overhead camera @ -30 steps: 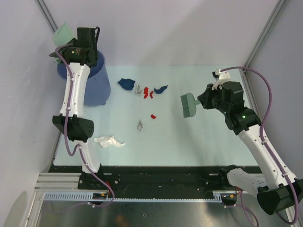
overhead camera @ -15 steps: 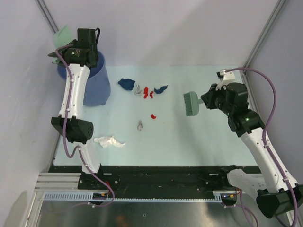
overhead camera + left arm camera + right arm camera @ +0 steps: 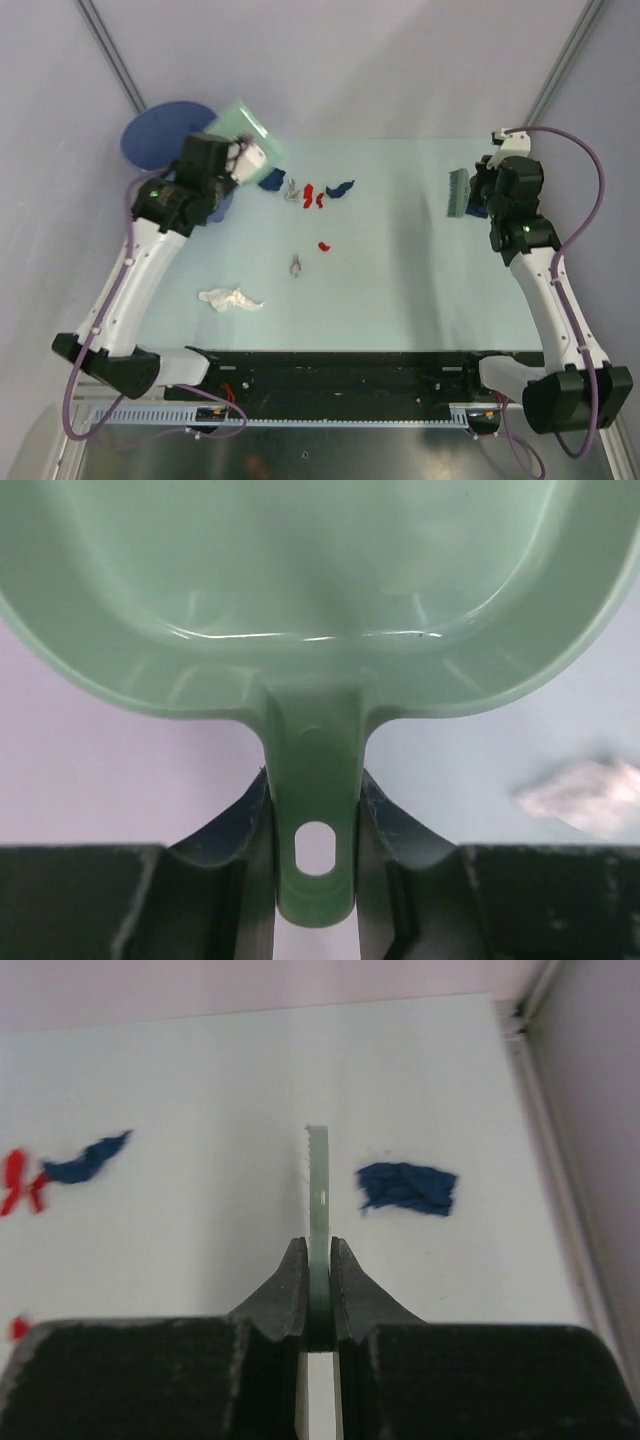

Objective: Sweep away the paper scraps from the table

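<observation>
Clamping the brush [image 3: 317,1175] tight in my right jaws and the dustpan handle [image 3: 312,800] in my left jaws, I could strand the dark blue scrap [image 3: 407,1187] just ahead-right of the right jaws by sweeping left toward the red scraps [image 3: 312,194].

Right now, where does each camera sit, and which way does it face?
Top external: above, behind the arms, looking down on the table; both arms show.
Left wrist: sits behind its jaws, which grip the dustpan handle.
Right wrist: sits behind its jaws, which grip the brush, facing paper scraps.
Shared: top and left wrist both show the white scrap.
</observation>
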`<state>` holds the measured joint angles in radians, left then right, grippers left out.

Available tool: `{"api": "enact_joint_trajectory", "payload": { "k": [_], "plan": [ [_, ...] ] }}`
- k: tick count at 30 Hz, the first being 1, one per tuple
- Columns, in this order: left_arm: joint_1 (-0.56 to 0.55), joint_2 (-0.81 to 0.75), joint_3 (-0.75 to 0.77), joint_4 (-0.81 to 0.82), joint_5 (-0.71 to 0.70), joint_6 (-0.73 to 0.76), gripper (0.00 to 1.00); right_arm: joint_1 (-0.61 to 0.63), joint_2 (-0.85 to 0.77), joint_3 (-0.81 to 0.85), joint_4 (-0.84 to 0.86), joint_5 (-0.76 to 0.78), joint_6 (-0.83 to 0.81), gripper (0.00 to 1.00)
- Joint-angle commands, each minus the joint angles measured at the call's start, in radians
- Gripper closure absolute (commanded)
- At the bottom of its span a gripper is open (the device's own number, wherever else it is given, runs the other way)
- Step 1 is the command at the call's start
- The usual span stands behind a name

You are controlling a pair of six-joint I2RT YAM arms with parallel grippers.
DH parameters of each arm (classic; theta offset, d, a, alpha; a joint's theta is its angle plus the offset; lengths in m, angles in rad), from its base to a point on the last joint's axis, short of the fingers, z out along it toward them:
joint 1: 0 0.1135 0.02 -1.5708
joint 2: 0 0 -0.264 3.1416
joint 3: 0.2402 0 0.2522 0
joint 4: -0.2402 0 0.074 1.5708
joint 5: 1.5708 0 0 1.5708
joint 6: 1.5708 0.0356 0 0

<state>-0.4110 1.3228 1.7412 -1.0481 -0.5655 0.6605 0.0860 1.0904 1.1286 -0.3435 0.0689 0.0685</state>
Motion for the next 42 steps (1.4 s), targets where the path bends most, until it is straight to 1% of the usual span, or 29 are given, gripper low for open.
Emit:
{"api": "enact_joint_trajectory", "payload": {
  "k": [1, 2, 3, 5, 6, 8, 9, 10, 12, 14, 17, 18, 21, 22, 23, 25, 26, 28, 29, 30, 31, 32, 35, 36, 38, 39, 40, 42],
  "plan": [
    [-0.066, 0.012, -0.201, -0.038, 0.395, -0.177, 1.00, -0.003, 0.074, 0.057, 0.170, 0.259, -0.205, 1.00],
    [-0.077, 0.018, -0.260, -0.041, 0.465, -0.188, 1.00, -0.005, 0.095, 0.062, 0.196, 0.287, -0.243, 1.00],
    [-0.087, 0.024, -0.288, -0.041, 0.501, -0.188, 1.00, -0.005, 0.145, 0.063, 0.249, 0.311, -0.309, 1.00],
    [-0.112, 0.047, -0.348, -0.040, 0.556, -0.188, 1.00, -0.005, 0.215, 0.089, 0.293, 0.368, -0.387, 1.00],
    [-0.118, 0.059, -0.362, -0.039, 0.556, -0.188, 1.00, -0.005, 0.292, 0.106, 0.302, 0.385, -0.459, 1.00],
    [-0.120, 0.085, -0.390, -0.039, 0.596, -0.187, 1.00, -0.005, 0.366, 0.152, 0.310, 0.451, -0.521, 1.00],
    [-0.121, 0.092, -0.396, -0.038, 0.599, -0.182, 1.00, -0.006, 0.446, 0.163, 0.316, 0.474, -0.589, 1.00],
    [-0.121, 0.102, -0.407, -0.036, 0.605, -0.173, 1.00, -0.006, 0.480, 0.169, 0.327, 0.523, -0.622, 1.00],
    [-0.120, 0.108, -0.416, -0.035, 0.610, -0.165, 1.00, -0.005, 0.578, 0.183, 0.334, 0.557, -0.706, 1.00],
    [-0.118, 0.116, -0.422, -0.033, 0.609, -0.157, 1.00, -0.005, 0.630, 0.184, 0.365, 0.556, -0.728, 1.00],
    [-0.106, 0.128, -0.420, -0.029, 0.610, -0.150, 1.00, 0.003, 0.712, 0.186, 0.350, 0.491, -0.742, 1.00],
    [-0.097, 0.134, -0.419, -0.027, 0.613, -0.147, 1.00, 0.009, 0.732, 0.186, 0.316, 0.458, -0.745, 1.00],
    [-0.092, 0.151, -0.420, -0.023, 0.607, -0.148, 1.00, 0.053, 0.792, 0.186, 0.238, 0.453, -0.730, 1.00],
    [-0.092, 0.161, -0.427, -0.021, 0.599, -0.148, 1.00, 0.076, 0.802, 0.186, 0.213, 0.451, -0.693, 1.00],
    [-0.092, 0.165, -0.430, -0.020, 0.596, -0.150, 1.00, 0.095, 0.815, 0.186, 0.152, 0.450, -0.669, 1.00],
    [-0.092, 0.171, -0.440, -0.016, 0.596, -0.150, 1.00, 0.122, 0.815, 0.186, 0.088, 0.402, -0.609, 1.00],
    [-0.091, 0.170, -0.443, -0.016, 0.601, -0.148, 1.00, 0.154, 0.801, 0.185, 0.019, 0.378, -0.546, 1.00],
    [-0.089, 0.161, -0.450, -0.013, 0.608, -0.148, 1.00, 0.191, 0.778, 0.181, -0.082, 0.277, -0.481, 1.00],
    [-0.088, 0.156, -0.451, -0.013, 0.608, -0.145, 1.00, 0.230, 0.746, 0.174, -0.107, 0.244, -0.426, 1.00],
    [-0.078, 0.150, -0.454, -0.010, 0.608, -0.141, 1.00, 0.254, 0.729, 0.168, -0.129, 0.189, -0.406, 1.00],
    [-0.074, 0.145, -0.456, -0.009, 0.607, -0.139, 1.00, 0.274, 0.712, 0.157, -0.167, 0.169, -0.388, 1.00],
    [-0.068, 0.145, -0.456, -0.009, 0.604, -0.137, 1.00, 0.323, 0.672, 0.154, -0.184, 0.154, -0.350, 1.00],
    [-0.038, 0.142, -0.454, -0.009, 0.602, -0.134, 1.00, 0.400, 0.611, 0.151, -0.250, 0.099, -0.316, 1.00],
    [-0.031, 0.139, -0.457, -0.007, 0.607, -0.133, 1.00, 0.447, 0.567, 0.151, -0.262, 0.073, -0.300, 1.00],
    [-0.029, 0.138, -0.465, -0.006, 0.612, -0.131, 1.00, 0.492, 0.519, 0.151, -0.284, 0.065, -0.286, 1.00],
    [-0.029, 0.136, -0.471, -0.006, 0.618, -0.130, 1.00, 0.515, 0.466, 0.152, -0.285, 0.069, -0.277, 1.00],
    [-0.029, 0.136, -0.474, -0.006, 0.619, -0.131, 1.00, 0.520, 0.441, 0.152, -0.281, 0.080, -0.271, 1.00],
    [-0.029, 0.133, -0.477, -0.006, 0.622, -0.130, 1.00, 0.517, 0.382, 0.152, -0.276, 0.149, -0.266, 1.00]
  ]
}}
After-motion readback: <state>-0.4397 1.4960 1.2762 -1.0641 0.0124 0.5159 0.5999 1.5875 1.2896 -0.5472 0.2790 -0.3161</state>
